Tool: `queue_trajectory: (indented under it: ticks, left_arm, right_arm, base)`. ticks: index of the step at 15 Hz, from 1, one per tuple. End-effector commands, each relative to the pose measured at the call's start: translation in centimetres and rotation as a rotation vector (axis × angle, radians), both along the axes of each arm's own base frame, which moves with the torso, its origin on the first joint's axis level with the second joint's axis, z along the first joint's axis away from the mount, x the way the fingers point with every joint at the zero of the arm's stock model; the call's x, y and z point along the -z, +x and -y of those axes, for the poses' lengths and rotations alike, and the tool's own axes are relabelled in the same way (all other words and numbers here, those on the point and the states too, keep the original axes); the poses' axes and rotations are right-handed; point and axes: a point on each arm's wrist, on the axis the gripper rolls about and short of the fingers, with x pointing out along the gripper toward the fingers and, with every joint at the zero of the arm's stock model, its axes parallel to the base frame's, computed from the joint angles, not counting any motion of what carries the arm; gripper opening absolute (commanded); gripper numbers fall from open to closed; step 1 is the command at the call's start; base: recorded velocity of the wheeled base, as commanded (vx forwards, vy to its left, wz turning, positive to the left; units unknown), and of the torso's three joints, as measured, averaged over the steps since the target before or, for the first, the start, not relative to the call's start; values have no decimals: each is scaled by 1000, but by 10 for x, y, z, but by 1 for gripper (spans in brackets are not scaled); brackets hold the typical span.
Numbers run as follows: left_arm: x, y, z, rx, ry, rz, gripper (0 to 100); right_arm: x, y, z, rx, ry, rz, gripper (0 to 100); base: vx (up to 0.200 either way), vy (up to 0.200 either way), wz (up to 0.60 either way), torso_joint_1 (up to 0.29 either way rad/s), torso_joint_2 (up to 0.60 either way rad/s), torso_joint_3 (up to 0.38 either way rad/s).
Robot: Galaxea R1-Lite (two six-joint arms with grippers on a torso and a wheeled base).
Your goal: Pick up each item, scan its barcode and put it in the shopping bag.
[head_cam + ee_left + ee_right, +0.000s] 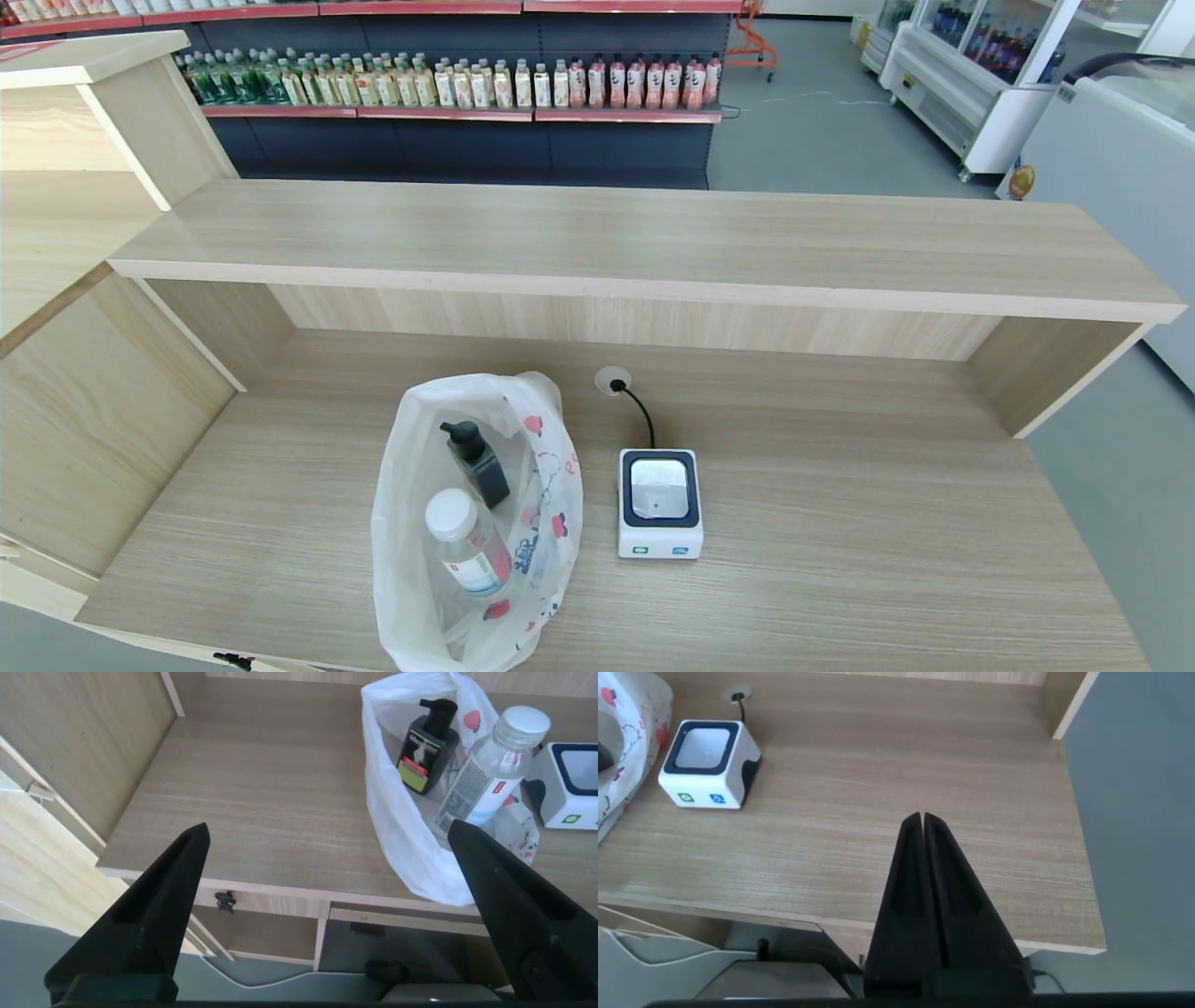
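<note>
Already in shopping bag (400, 569) — pump bottle (481, 471), red-labelled bottle (469, 546).

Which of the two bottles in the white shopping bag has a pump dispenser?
The black bottle: its pump head sticks up, while the clear plastic bottle beside it has a white cap.

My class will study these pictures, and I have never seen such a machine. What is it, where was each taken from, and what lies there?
This is a two-armed robot at a shop checkout. One picture looks down from its head; two come from wrist cameras. On the light wooden counter lies a white plastic shopping bag with red prints, holding a black pump bottle and a clear bottle with a white cap. Beside the bag stands a white box-shaped barcode scanner. The left hand is open and the right hand is shut; neither holds anything.
</note>
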Motion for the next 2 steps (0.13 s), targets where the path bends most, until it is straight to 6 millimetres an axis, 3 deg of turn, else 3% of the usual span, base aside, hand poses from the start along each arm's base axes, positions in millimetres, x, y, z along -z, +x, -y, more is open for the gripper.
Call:
queue_trajectory:
  ticks: [1, 2]
  left_arm:
    - [0, 0, 0, 0, 0, 1, 100]
    - [0, 0, 0, 0, 0, 1, 100]
  right_arm:
    - [0, 0, 0, -1, -5, -2, 0]
    - [0, 0, 0, -1, -6, -2, 0]
  base:
    - [0, 0, 0, 0, 0, 0]
    - [0, 0, 0, 0, 0, 0]
